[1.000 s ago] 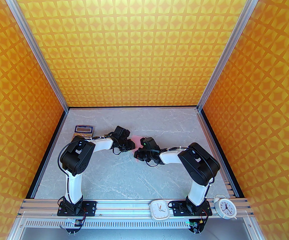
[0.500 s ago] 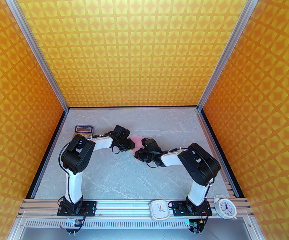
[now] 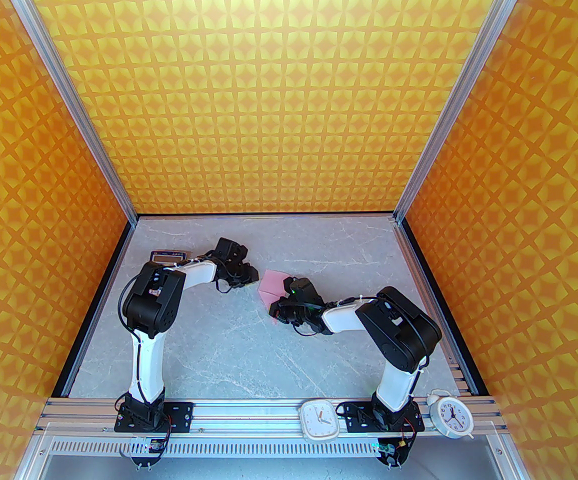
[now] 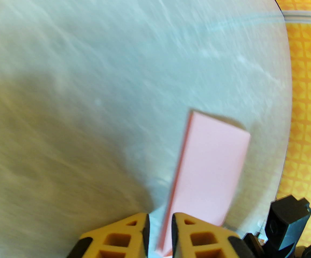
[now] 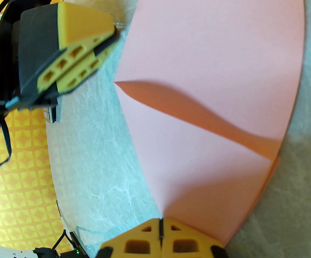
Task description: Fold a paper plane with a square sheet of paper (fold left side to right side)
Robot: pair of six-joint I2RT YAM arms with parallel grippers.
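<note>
My right gripper (image 5: 161,222) closed, touching folded pink paper (image 5: 212,50) at the centre of the desk (image 3: 219,348), left gripper (image 4: 159,219) slightly parted, empty, just beside it

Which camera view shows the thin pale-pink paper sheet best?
The right wrist view: the thin pale-pink paper sheet is large, sharp, its folded layers visible. Left wrist shows it blurred; top external, small, partly hidden.

On the desk (image 3: 249,348), one square sheet of paper (image 3: 272,288) and one calculator (image 3: 169,256) are counted. Two white clocks are counted at the desk's near edge: a square clock (image 3: 319,419) and a round clock (image 3: 450,416). Two grippers are counted above the desk: the left gripper (image 3: 253,274) and the right gripper (image 3: 273,313).
</note>
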